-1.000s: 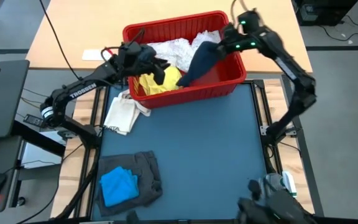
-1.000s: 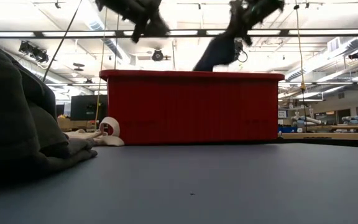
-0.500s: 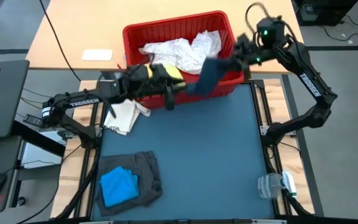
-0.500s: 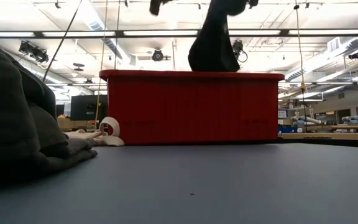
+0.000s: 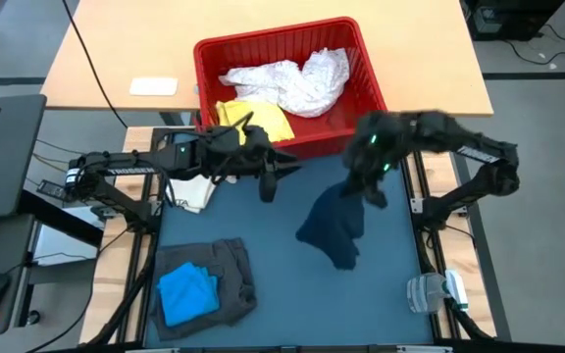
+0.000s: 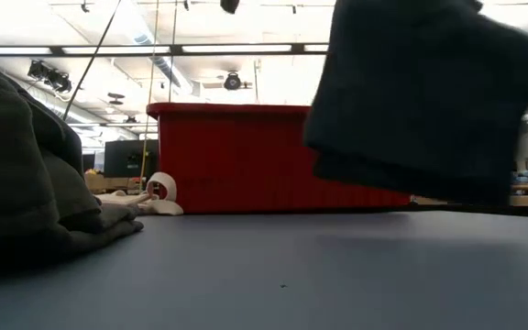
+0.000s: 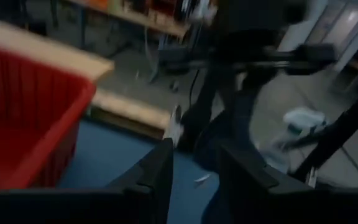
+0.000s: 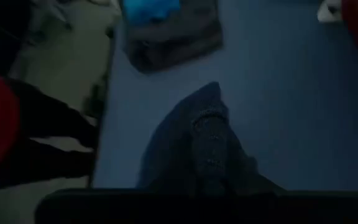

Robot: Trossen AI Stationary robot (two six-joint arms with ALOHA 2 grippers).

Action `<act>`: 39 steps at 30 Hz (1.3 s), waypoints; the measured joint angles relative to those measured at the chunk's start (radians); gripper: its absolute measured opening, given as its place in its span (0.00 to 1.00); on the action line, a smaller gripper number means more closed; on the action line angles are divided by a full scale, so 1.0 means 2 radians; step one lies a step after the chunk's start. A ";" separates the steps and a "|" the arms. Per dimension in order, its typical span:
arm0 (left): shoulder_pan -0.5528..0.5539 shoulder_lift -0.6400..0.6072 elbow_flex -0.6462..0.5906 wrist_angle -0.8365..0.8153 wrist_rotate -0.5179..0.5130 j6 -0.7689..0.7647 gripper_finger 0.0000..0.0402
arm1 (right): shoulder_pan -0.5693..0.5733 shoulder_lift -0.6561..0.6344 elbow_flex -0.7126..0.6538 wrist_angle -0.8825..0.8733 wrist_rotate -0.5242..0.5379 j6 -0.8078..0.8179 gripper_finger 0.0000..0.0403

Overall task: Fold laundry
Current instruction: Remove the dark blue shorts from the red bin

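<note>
A navy garment (image 5: 333, 227) hangs from my right gripper (image 5: 366, 184), which is shut on it above the right part of the blue mat (image 5: 263, 245). In the low view the navy garment (image 6: 420, 101) hangs clear of the table. My left gripper (image 5: 268, 184) is open and holds nothing, just in front of the red basket (image 5: 312, 145). A white lacy garment (image 5: 287, 78) and a yellow one (image 5: 258, 118) lie in the basket. A folded bright blue garment (image 5: 186, 294) lies on a dark grey one (image 5: 231, 284) at the mat's near left. My right gripper holds the navy garment by its upper part (image 8: 209, 177), coming at it from above and slanting down. The gripper itself hides the place of contact. The cloth hangs slack below the fingers, bunched in folds, its lower end (image 5: 341, 257) clear of the mat.
A cream tote bag (image 5: 192, 191) lies at the mat's far left, partly under my left arm. A clear plastic item (image 5: 430, 292) sits off the mat's near right edge. The dark grey pile (image 6: 16, 165) fills the low view's left. The mat's middle is bare.
My right gripper has swung from above the basket toward the near edge and tipped downward, drawing the navy garment out of the basket; it now hangs over the mat. My left gripper has swung from above the basket's left side to just in front of it.
</note>
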 joint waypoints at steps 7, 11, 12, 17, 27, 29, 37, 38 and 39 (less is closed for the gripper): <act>-0.040 0.001 -0.005 -0.202 -0.014 -0.122 0.32 | 0.085 0.047 -0.058 0.036 0.140 0.143 0.06; -0.095 0.001 -0.054 -0.217 -0.062 -0.163 0.32 | 0.110 0.085 -0.078 0.054 0.149 0.212 0.04; -0.107 0.001 -0.069 -0.203 -0.069 -0.164 0.32 | 0.117 0.094 -0.080 0.057 0.146 0.220 0.04; -0.145 0.001 -0.151 -0.055 -0.061 -0.158 0.32 | 0.165 0.124 -0.080 0.069 0.160 0.195 0.05; -0.164 0.005 -0.187 0.126 -0.072 -0.086 0.33 | 0.239 0.117 -0.080 0.104 0.278 0.047 0.05; -0.164 0.008 -0.186 0.168 -0.081 -0.081 0.37 | 0.247 0.115 -0.080 0.122 0.305 0.003 0.05; -0.151 0.042 -0.187 0.215 -0.087 -0.059 0.67 | 0.252 0.115 -0.080 0.150 0.394 -0.078 0.06; -0.150 0.047 -0.186 0.216 -0.087 -0.048 0.70 | 0.251 0.114 -0.080 0.157 0.393 -0.078 0.06; -0.149 0.051 -0.186 0.213 -0.087 -0.038 0.73 | 0.249 0.113 -0.080 0.165 0.392 -0.078 0.06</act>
